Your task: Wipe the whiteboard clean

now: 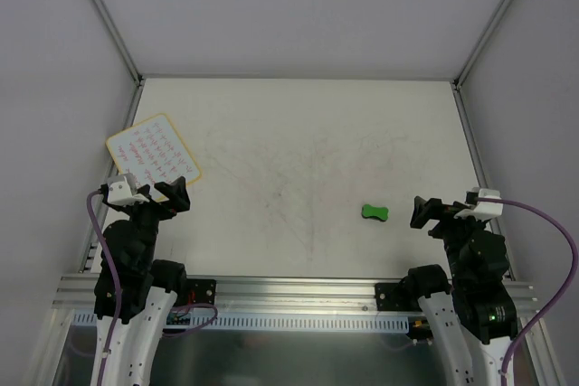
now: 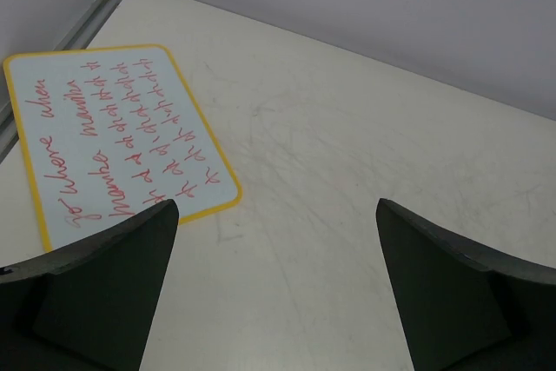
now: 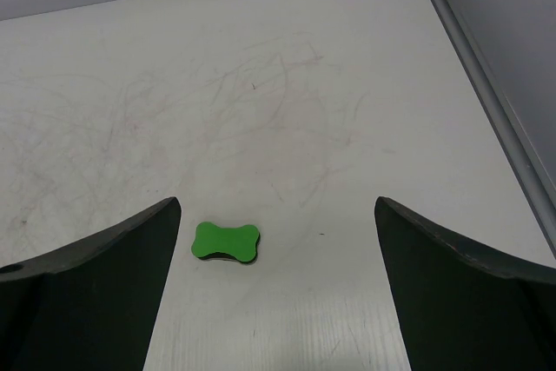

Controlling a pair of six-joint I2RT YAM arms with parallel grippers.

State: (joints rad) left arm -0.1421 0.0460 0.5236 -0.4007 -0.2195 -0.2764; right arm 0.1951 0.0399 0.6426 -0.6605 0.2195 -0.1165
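The whiteboard (image 1: pixel 152 158) lies flat at the left edge of the table, its yellow rim around several lines of red handwriting; it also shows in the left wrist view (image 2: pixel 113 141). My left gripper (image 1: pixel 172 196) is open and empty, just near of the board's near right corner. The green bone-shaped eraser (image 1: pixel 374 212) lies on the table right of centre, and shows in the right wrist view (image 3: pixel 226 241). My right gripper (image 1: pixel 423 211) is open and empty, a little to the right of the eraser.
The white tabletop (image 1: pixel 298 160) is scuffed with faint marks. Grey walls and aluminium posts (image 1: pixel 107 15) enclose the far and side edges. An aluminium rail (image 1: pixel 298 291) runs along the near edge between the arm bases.
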